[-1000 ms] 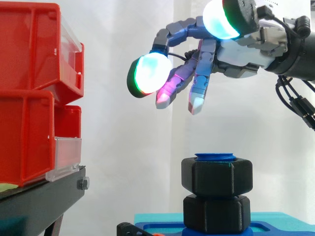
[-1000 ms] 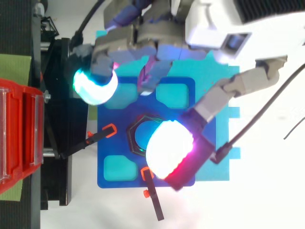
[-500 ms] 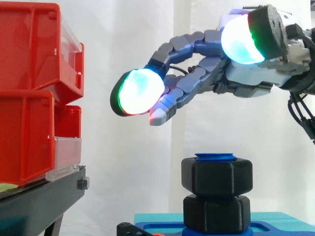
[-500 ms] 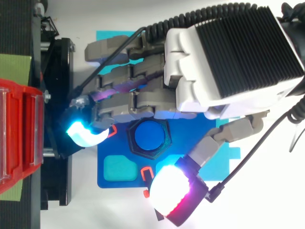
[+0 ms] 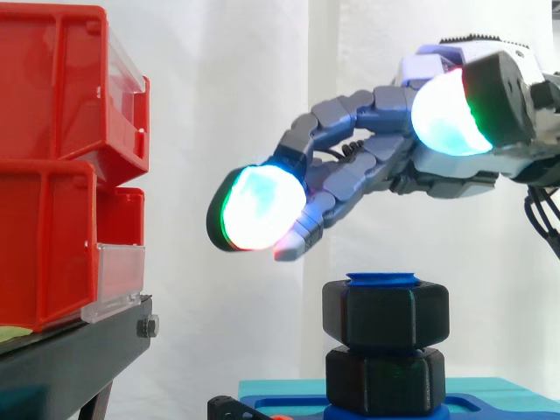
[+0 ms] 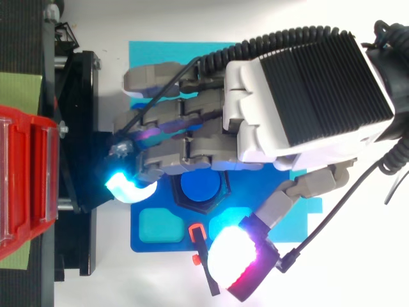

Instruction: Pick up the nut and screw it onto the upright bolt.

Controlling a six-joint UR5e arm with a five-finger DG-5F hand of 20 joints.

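Note:
An upright bolt with a blue top [image 5: 383,279] stands in a blue base plate [image 6: 138,240]. Two black hex nuts are on it, stacked: the upper nut [image 5: 385,315] just below the bolt's top, the lower nut [image 5: 385,378] at the plate. From above, the blue bolt top [image 6: 198,185] sits inside the nut's dark rim [image 6: 181,203]. My hand [image 5: 455,166] hovers a little above the bolt, open, its fingers [image 5: 346,179] stretched out to the left and sloping down, apart from the nut. Nothing is held. From above, the hand [image 6: 307,89] covers the plate's far half.
Red bins [image 5: 52,166] are stacked on a black stand [image 5: 70,350] at the left, close to the glowing fingertips. Black clips with orange tips [image 6: 195,231] lie on the plate beside the bolt. A cyan sheet [image 6: 153,51] lies under the plate.
The fingers, which hung down over the bolt a second ago, have swung out to the left, first nearly level, then dipping toward the nut. The nuts have not moved.

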